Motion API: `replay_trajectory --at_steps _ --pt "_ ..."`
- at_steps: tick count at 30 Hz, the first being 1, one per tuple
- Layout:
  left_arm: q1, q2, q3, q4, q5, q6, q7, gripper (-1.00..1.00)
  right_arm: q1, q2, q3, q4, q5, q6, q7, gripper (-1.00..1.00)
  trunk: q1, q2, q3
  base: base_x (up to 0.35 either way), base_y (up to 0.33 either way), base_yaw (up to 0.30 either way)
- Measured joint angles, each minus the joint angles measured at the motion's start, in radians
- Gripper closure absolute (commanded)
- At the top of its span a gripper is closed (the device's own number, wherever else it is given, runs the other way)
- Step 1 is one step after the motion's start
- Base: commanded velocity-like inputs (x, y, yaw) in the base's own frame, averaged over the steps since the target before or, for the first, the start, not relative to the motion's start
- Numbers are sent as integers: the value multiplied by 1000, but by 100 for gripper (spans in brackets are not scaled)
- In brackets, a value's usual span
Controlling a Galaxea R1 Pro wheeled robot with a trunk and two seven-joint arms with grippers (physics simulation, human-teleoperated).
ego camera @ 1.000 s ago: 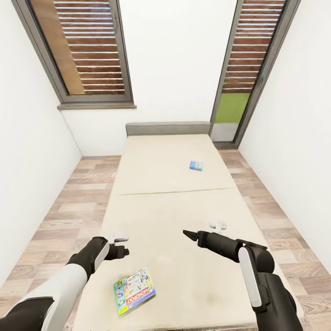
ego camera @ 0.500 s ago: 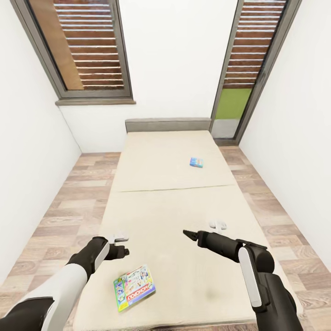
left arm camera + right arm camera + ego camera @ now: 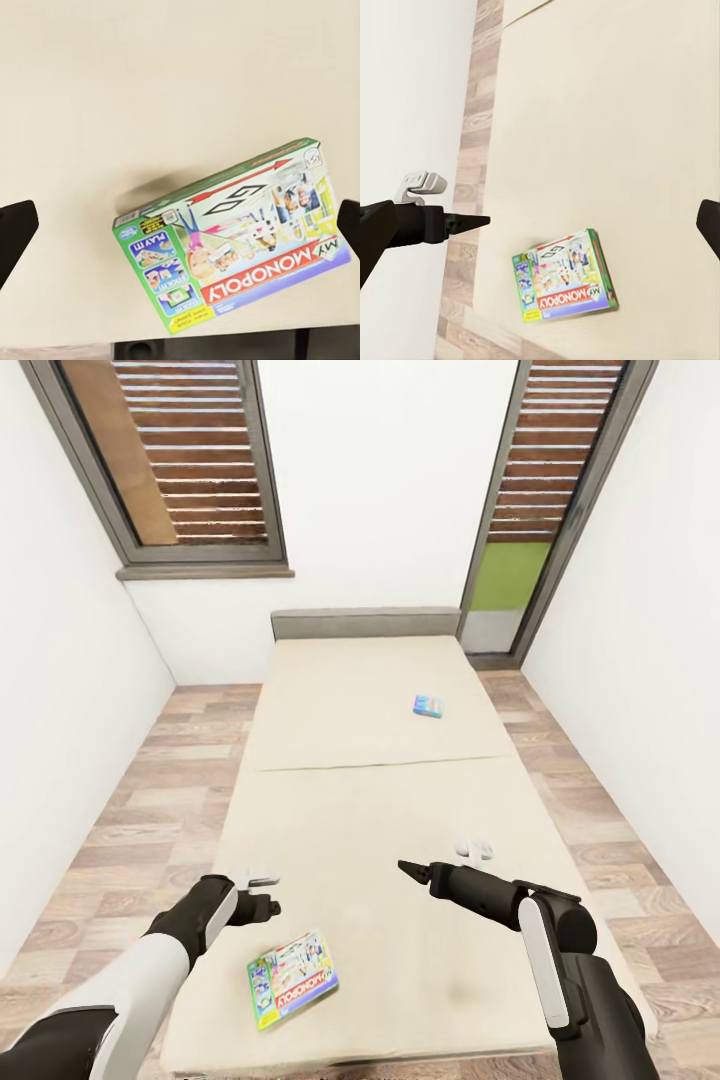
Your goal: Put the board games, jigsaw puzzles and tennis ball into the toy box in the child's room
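Monopoly box (image 3: 292,992) sits just below and slightly inboard of the left gripper (image 3: 262,893), near the foot corner of the bed (image 3: 380,800).

Left arm is clearly the nearer one; the right gripper (image 3: 408,869) hangs over mid-mattress, well off to the box's far side. Box lies flat, face up, long axis skewed to the mattress edge, green end toward the left floor side, other end rising toward bed centre. Left wrist view has it between the two fingertips (image 3: 15,229), jaws spread wide and empty. Right jaws also look open, holding nothing. My read: the left arm drops and yaws to square up across the short side. Small blue game (image 3: 428,706) lies far up the bed, near the headboard (image 3: 365,622), out of reach for now.
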State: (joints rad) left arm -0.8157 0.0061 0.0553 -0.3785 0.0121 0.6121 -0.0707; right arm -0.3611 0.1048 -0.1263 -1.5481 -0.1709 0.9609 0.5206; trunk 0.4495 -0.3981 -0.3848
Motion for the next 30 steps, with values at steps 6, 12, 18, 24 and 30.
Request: replay_trajectory --at_steps 6,12,18,24,30 --pt "0 2 0 0 -1 0 1 -100 0 0 0 0 0 0 0 -100 0 0 -10 0 0 0" --pt "0 1 0 1 -1 -42 1 -100 0 1 1 0 1 0 0 -100 0 0 -20 0 0 0" --pt "0 0 0 3 -4 -107 3 -100 0 1 1 0 2 0 0 -100 0 0 -29 0 0 0" --pt "0 0 4 7 -6 -139 6 -100 0 1 1 -1 1 0 0 -100 0 0 -39 0 0 0" --pt "0 -1 4 11 -6 -173 10 -100 0 2 1 -1 2 0 -1 -100 0 0 -49 0 0 0"
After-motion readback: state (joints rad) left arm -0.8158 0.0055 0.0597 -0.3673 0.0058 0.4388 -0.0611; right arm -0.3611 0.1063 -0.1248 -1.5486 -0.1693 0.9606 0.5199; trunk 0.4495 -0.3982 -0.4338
